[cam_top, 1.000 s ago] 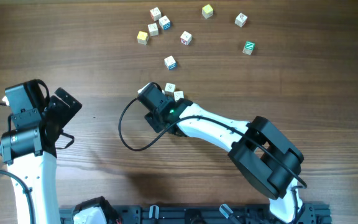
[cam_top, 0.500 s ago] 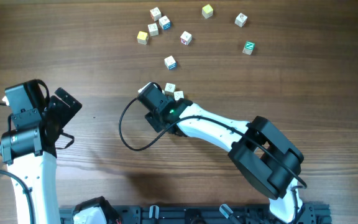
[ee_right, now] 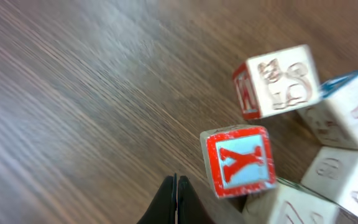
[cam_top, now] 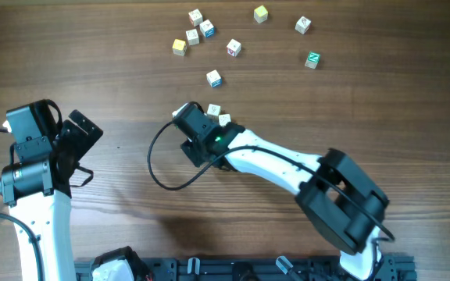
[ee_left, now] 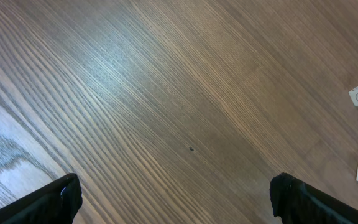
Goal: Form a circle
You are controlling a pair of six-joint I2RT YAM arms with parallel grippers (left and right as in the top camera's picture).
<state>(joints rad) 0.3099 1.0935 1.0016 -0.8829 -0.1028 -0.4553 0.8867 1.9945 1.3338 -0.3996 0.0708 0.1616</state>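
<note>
**Circle (ee_right: 328, 124) crowded at the tip of the shut right gripper (ee_right: 174, 194)**

Nearest to us, the left gripper (ee_left: 174, 199) hangs over the bare table (ee_left: 166, 93). Its jaws are spread wide with nothing between them, and it is well apart from the work. Further out, the right gripper has its two fingers pressed flat together and holds nothing. Its tip is low over the wood, just beside the Y cube (ee_right: 238, 160).

That red-lettered cube is the near edge of the circle. Behind it we see a cube with a red line drawing (ee_right: 278, 79), a blue-edged cube (ee_right: 347, 109) and two more white cubes (ee_right: 344, 177) cut off by the frame. All of them are touching or nearly so. We cannot tell whether the ring closes on its far side. From overhead only two of its cubes show beside the wrist, and the arm hides the rest.

We judge the shaping to be nearly done, and the danger lies in that closeness. A sideways sweep of the shut fingers would shove the Y cube inward and bunch the ring into a clump, or roll a cube onto another face. With the arm covering the ring from above, we could also miss a gap.

Farther off, one stray cube (cam_top: 214, 77) sits alone. Farthest away, the loose cubes (cam_top: 207, 30) lie scattered, well apart from the circle.
</note>
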